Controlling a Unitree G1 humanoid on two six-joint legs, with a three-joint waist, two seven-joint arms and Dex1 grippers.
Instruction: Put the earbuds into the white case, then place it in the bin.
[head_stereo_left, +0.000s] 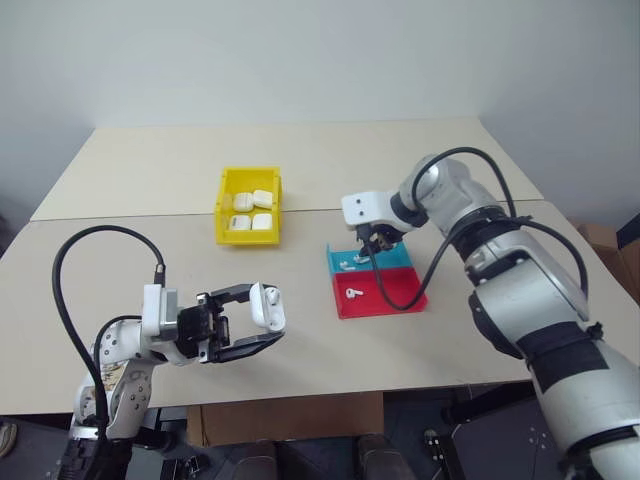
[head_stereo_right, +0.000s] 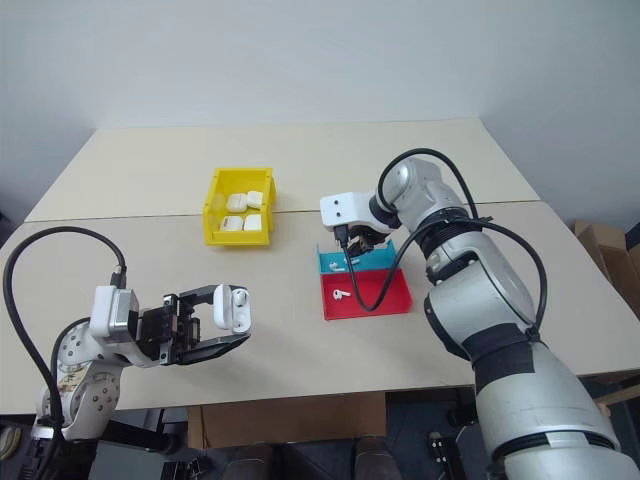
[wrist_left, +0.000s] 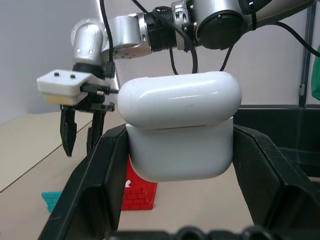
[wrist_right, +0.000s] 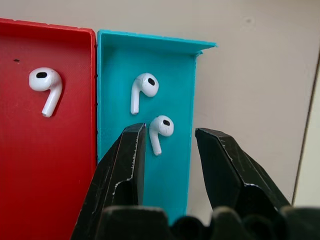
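My left gripper (head_stereo_left: 268, 312) is shut on the white case (head_stereo_left: 266, 306) and holds it above the table's near edge. The case (wrist_left: 180, 125) sits upright between the two black fingers (wrist_left: 100, 185). My right gripper (head_stereo_left: 378, 243) points down over the teal half of the tray (head_stereo_left: 398, 258). It is open, with nothing between its fingers. Just beyond its fingertips (wrist_right: 134, 145) two earbuds (wrist_right: 145, 87) (wrist_right: 161, 129) lie on the teal part. A third earbud (wrist_right: 45, 85) lies on the red part (wrist_right: 50, 165). The yellow bin (head_stereo_left: 248, 238) stands left of the tray.
Several white cases (head_stereo_left: 252, 212) lie inside the yellow bin. The red-and-teal tray (head_stereo_left: 390, 292) sits right of the table's middle. A seam (head_stereo_left: 130, 215) joins two beige tabletops, and a black cable (head_stereo_left: 70, 260) loops by my left arm.
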